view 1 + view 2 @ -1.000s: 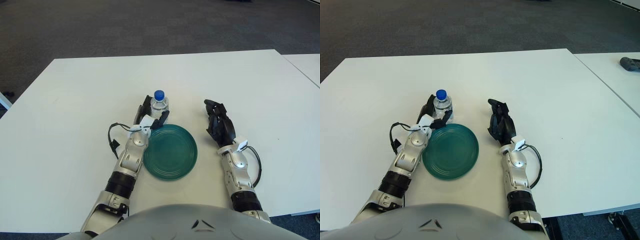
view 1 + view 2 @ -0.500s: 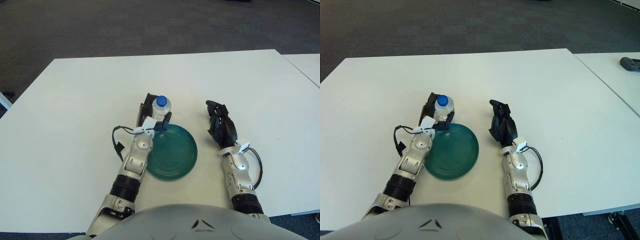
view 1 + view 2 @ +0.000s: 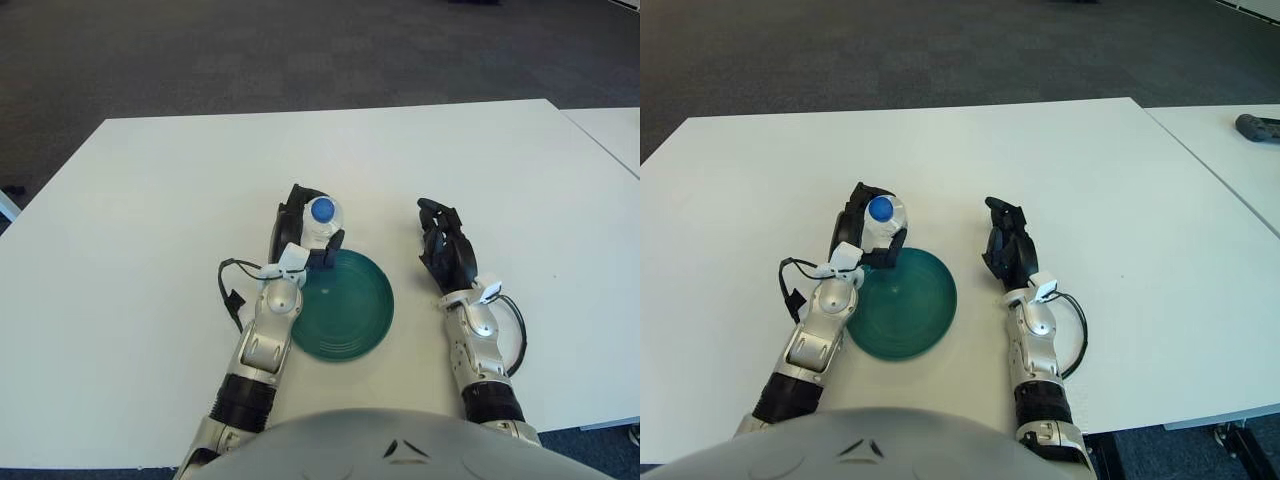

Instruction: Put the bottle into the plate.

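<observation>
**Bottle held at the plate's upper-left rim, with the dish down and to the right of it**

With the left eye view up first, I see my left hand (image 3: 305, 225) just left of centre frame, its dark fingers (image 3: 292, 205) wrapped around the bottle (image 3: 322, 222). The blue cap faces almost straight up at the camera, so I judge the bottle's long axis to be near upright, perhaps leaning a little toward me. It sits right at the upper-left rim of the green plate (image 3: 360, 330); I cannot tell whether its base is raised off the white surface (image 3: 130, 250) or touching it. The plate's open middle lies down and to the right of the bottle, so I reckon the coming move is a short carry that way.

Switching to the right eye view, the same hold shows: the left hand's fingers are closed on the bottle (image 3: 880, 218), which overlaps the plate's (image 3: 915, 320) upper-left edge. My right hand (image 3: 1006, 252) shows right of the plate, apart from it, dark fingers loosely extended and holding nothing. The left hand is plainly the nearer one and already has the bottle.
</observation>
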Tool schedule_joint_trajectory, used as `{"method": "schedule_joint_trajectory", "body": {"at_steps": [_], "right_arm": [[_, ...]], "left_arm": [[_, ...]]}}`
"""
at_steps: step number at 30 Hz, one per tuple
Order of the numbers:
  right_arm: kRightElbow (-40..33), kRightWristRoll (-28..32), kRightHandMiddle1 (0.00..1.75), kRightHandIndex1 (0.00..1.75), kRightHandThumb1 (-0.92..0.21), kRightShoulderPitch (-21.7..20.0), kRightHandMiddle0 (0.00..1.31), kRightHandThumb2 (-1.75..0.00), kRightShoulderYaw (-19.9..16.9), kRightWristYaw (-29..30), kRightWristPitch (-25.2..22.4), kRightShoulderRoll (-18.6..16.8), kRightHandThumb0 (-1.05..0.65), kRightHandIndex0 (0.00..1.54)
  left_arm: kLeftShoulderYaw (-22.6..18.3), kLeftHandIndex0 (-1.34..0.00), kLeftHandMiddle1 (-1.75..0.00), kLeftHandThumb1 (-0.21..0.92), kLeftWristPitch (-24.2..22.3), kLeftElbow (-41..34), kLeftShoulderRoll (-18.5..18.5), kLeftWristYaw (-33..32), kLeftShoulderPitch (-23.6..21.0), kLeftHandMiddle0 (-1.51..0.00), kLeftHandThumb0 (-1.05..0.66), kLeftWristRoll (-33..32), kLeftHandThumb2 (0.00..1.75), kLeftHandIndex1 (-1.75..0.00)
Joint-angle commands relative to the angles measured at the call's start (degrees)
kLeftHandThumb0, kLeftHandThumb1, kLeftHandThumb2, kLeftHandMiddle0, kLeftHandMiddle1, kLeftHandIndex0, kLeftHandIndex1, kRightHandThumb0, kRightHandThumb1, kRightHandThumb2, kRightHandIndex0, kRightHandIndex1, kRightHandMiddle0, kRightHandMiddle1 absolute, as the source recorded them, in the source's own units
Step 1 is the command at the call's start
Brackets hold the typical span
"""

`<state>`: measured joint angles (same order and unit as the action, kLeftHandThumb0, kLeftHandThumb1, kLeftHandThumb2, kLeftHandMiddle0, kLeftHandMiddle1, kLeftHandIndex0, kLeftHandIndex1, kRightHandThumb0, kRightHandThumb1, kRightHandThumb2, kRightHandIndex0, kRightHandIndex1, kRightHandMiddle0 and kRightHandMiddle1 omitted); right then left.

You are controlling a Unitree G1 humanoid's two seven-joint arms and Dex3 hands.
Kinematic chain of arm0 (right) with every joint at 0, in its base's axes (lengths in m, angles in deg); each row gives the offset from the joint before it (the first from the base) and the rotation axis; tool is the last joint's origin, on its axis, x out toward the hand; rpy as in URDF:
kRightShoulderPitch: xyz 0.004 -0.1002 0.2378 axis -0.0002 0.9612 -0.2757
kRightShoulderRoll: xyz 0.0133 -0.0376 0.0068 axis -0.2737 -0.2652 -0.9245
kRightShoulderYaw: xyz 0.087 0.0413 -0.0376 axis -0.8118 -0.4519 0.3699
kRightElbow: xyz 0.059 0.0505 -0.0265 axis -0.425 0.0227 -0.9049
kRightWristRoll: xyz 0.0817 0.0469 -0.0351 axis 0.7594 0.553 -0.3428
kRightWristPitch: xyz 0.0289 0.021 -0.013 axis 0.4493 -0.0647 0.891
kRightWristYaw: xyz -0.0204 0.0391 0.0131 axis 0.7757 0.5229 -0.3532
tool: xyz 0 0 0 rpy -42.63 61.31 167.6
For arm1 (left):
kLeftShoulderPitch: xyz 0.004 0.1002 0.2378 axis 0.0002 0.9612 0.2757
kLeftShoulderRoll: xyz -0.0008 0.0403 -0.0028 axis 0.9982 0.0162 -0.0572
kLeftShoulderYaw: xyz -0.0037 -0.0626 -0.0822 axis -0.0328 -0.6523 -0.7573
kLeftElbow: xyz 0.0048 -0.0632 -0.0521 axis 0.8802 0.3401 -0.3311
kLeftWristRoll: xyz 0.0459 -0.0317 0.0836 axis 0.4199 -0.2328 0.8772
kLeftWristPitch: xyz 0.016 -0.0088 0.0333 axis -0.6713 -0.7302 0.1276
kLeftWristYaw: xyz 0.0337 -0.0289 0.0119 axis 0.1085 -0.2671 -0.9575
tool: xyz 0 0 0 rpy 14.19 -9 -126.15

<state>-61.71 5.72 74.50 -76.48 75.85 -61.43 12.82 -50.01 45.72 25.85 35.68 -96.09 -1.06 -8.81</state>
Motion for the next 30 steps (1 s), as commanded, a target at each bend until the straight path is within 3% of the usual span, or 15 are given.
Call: {"method": "schedule_joint_trajectory", "body": {"at_steps": [1, 10, 17, 23, 30], "right_arm": [[6.1, 0.0, 0.96, 0.13, -0.92, 2.3, 0.15, -0.79, -0.8, 0.5, 1.1, 0.1, -0.76, 0.54], [8.9, -0.7, 0.95, 0.11, -0.92, 1.3, 0.1, -0.82, -1.0, 1.0, 2.4, -0.1, -0.73, 0.52], [11.0, 0.4, 0.95, 0.11, -0.92, 0.5, 0.09, -0.83, -1.7, 0.0, 2.2, 0.0, -0.71, 0.53], [12.9, 0.2, 0.95, 0.11, -0.92, -0.4, 0.09, -0.82, -2.3, -0.5, 2.2, 0.4, -0.71, 0.52], [14.3, -0.9, 0.95, 0.09, -0.92, -1.1, 0.09, -0.8, -2.3, -0.1, 2.4, 0.8, -0.71, 0.5]], "left_arm": [[0.7, -0.65, -1.75, 0.26, 1.0, -4.1, 0.6, 0.8, 1.4, -1.25, -0.49, 0.3, 1.39, -1.75], [2.7, -0.62, -1.75, 0.29, 1.2, -10.3, 1.5, 3.2, 6.0, -1.23, -0.48, 0.1, 1.34, -1.75], [6.9, -0.62, -1.75, 0.29, 1.8, -17.2, 3.1, 5.2, 13.8, -1.23, -0.48, 0.7, 1.34, -1.75], [8.6, -0.65, -1.75, 0.26, 1.7, -19.8, 4.0, 6.0, 16.1, -1.22, -0.49, 1.3, 1.39, -1.75], [10.8, -0.65, -1.75, 0.26, -2.6, -23.0, 4.7, 10.0, 21.4, -1.19, -0.49, -2.7, 1.38, -1.75]]}}
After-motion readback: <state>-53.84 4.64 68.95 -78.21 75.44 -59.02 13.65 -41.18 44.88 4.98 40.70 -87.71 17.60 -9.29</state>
